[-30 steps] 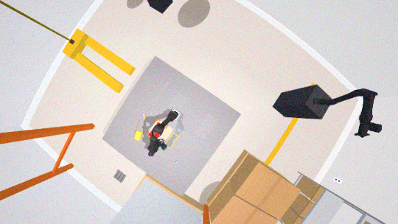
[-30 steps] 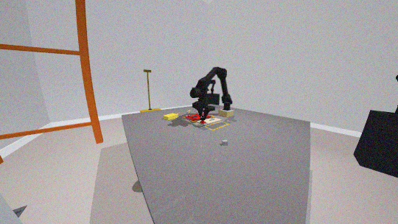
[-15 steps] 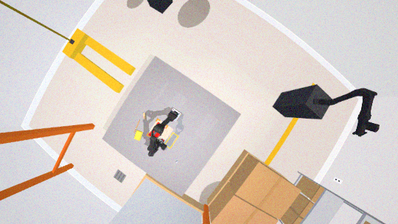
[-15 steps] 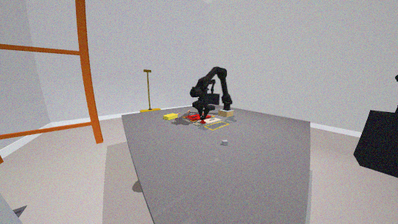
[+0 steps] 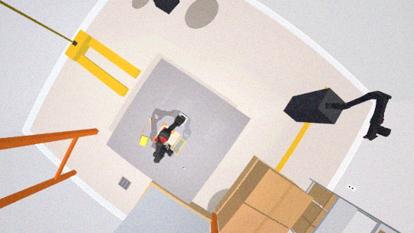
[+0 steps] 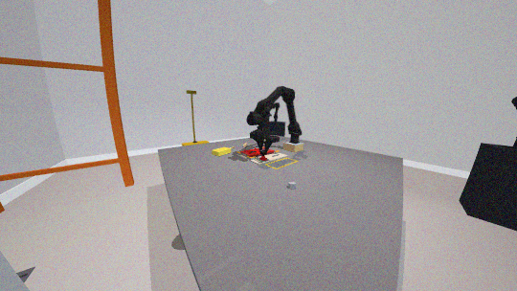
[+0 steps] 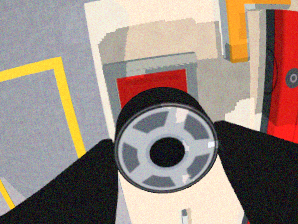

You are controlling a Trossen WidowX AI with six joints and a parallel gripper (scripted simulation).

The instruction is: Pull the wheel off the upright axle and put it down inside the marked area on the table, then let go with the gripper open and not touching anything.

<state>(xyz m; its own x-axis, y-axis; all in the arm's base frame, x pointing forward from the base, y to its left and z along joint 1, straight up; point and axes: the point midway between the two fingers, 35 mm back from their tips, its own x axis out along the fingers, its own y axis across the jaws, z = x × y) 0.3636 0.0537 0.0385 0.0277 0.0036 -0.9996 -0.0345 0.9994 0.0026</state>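
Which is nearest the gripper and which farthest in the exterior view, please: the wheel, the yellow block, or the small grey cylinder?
1. The wheel, clamped between the fingers of the gripper, so touching it.
2. The yellow block, on the table to the image left of the gripper.
3. The small grey cylinder, alone on the table toward the camera, clearly farthest.
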